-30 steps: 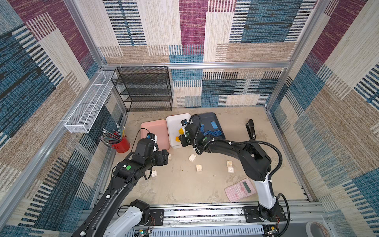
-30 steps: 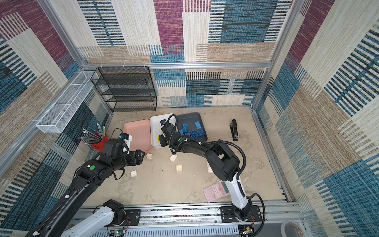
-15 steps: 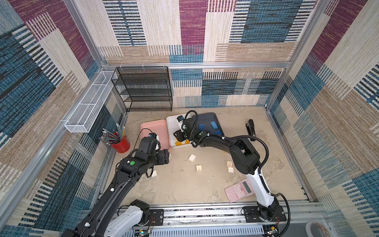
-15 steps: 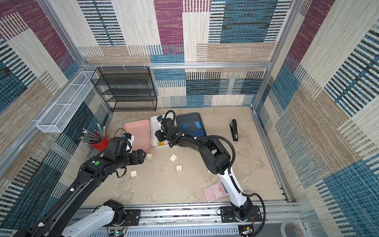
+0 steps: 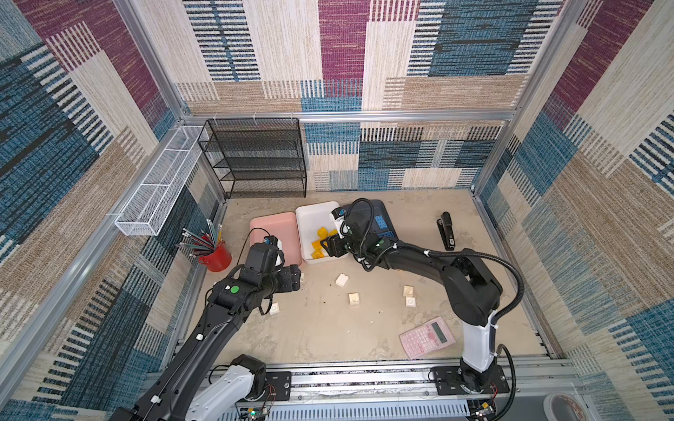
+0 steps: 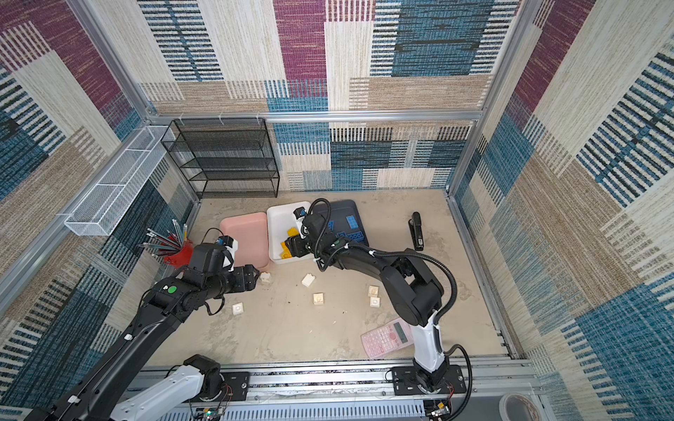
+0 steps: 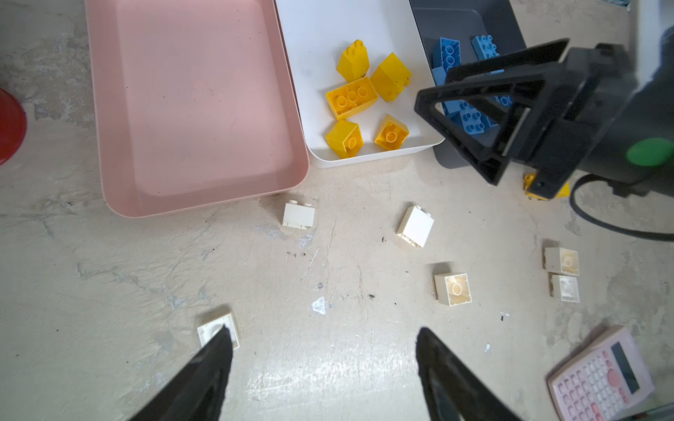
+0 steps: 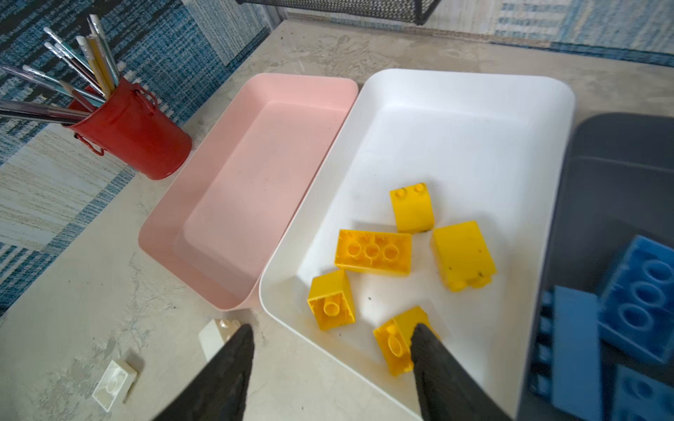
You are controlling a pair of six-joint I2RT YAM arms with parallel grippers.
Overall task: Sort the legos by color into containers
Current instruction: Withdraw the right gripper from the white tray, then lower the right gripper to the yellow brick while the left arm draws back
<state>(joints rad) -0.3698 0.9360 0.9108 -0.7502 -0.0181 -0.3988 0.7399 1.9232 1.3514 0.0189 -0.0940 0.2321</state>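
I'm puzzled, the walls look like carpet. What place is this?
Probably a robot test booth: two black robot arms mounted on a silver metal rail, patterned fabric walls all round, small cream plastic bricks.

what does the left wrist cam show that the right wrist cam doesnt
Only the left wrist view: the pink calculator, four white bricks out on the table, and a loose yellow brick half hidden under the right arm.
Only the right wrist view: the pencils in the red cup and the foot of the black rack.
Both: the empty pink tray, two other white bricks near it, the white tray with five yellow bricks, the grey tray with blue bricks.
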